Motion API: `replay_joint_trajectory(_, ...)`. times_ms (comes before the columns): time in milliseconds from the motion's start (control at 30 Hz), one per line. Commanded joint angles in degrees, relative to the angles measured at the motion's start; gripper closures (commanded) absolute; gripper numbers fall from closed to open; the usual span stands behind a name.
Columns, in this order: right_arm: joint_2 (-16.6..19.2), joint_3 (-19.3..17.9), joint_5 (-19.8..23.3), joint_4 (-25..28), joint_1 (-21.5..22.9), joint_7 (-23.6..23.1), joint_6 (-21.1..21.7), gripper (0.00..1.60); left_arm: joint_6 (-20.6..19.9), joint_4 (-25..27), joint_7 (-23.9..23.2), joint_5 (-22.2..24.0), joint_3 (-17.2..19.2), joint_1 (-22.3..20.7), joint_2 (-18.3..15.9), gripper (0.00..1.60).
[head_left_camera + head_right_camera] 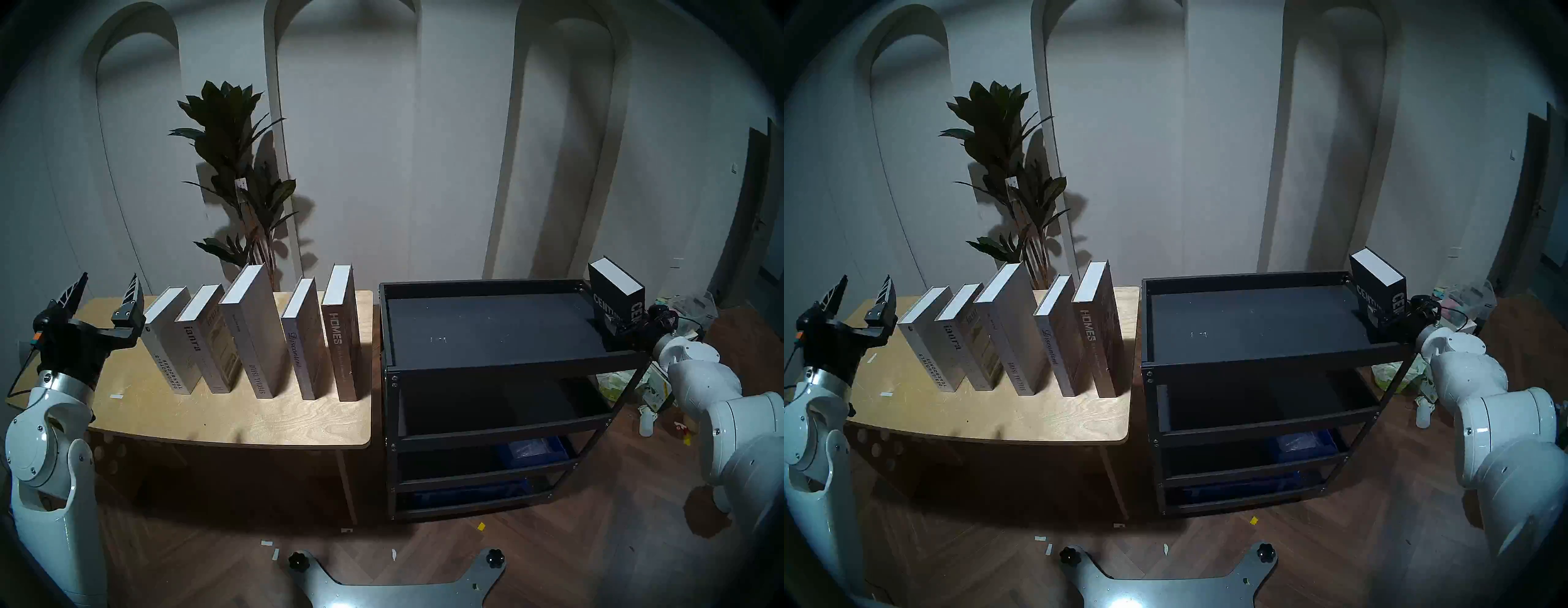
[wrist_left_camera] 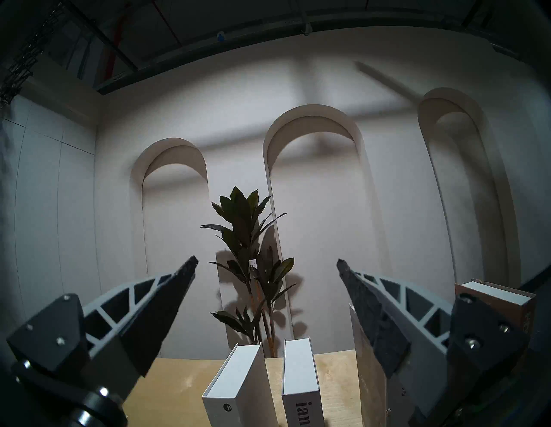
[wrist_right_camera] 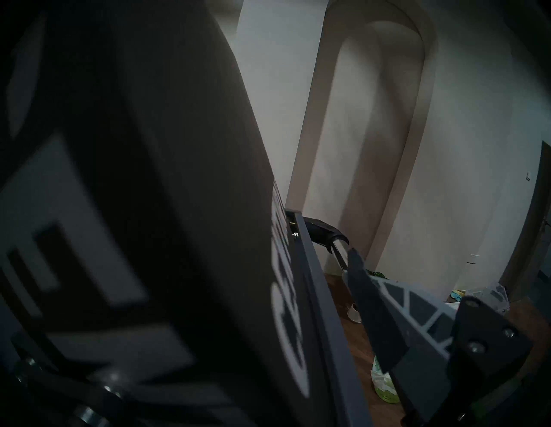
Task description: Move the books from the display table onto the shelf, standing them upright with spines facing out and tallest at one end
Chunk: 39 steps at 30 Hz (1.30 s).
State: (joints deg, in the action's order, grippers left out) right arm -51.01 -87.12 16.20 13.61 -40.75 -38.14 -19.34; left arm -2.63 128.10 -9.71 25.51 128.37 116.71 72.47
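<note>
Black "CENTURY" book [image 1: 616,297] upright at the right end of the shelf's top tray [image 1: 488,322], right gripper [image 1: 632,327] apparently straddling it, jaws spread wide, contact unclear. Five pale books [image 1: 254,335] upright on the plywood display table [image 1: 237,416]. Left gripper [image 1: 102,297] wide, empty, beside them.

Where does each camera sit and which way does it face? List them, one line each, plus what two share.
Head left: on the head, looking down at table, books and rack; left arm and right arm show.
Head right: nearly the same picture.
Left wrist: behind the open left gripper, facing plant and wall; both fingers show.
Right wrist: close against the black book on the rack; one finger shows.
Shared: left wrist and head see the plant.
</note>
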Motion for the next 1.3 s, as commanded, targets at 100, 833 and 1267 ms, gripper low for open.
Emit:
replay_joint_trajectory(100,-1.1,-2.0,2.0,3.1,2.1,-0.6,0.8,0.0,0.3,0.7,0.0,0.0,0.3,-0.4,-0.1,0.0)
replay_joint_trajectory(833,0.2,-5.2,3.5,10.8,-4.1,1.0,4.4,1.6,0.3,0.7,-0.1,-0.1,0.3,-0.4,0.0,0.0)
replay_joint_trajectory(1267,5.7,-4.7,1.6,14.9,-8.0,0.6,7.2,1.6,0.3,0.7,-0.1,-0.1,0.3,-0.5,0.0,0.0)
